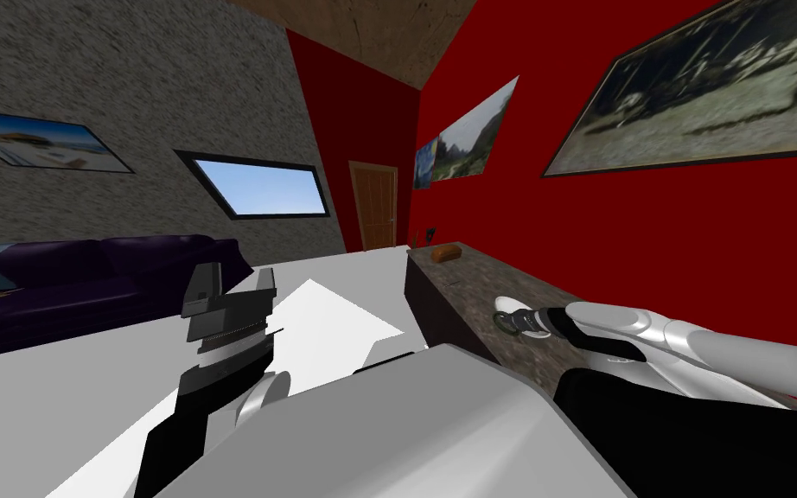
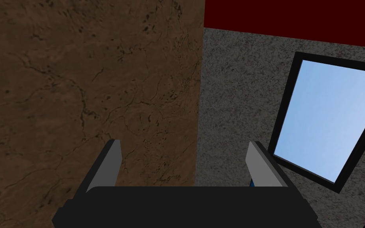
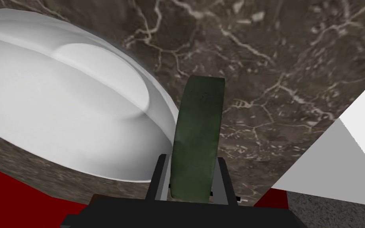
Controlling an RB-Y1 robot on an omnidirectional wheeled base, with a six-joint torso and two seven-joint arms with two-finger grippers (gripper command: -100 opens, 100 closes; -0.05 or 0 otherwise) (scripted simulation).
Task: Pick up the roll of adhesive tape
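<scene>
Lower centre of the right wrist view, the right gripper [image 3: 192,160] pinches the dark green tape roll [image 3: 198,134] edge-on, just beside a white plate [image 3: 59,99]. The left gripper [image 2: 183,148] hangs spread.

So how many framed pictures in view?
4. One picture on the grey wall, beside the window; three on the red walls: small blue picture, landscape beside it, large dark picture. Others may be hidden.

Dark green tape roll [image 3: 197,134], white plate [image 3: 59,103], white-veined brown countertop [image 3: 276,59].
</scene>
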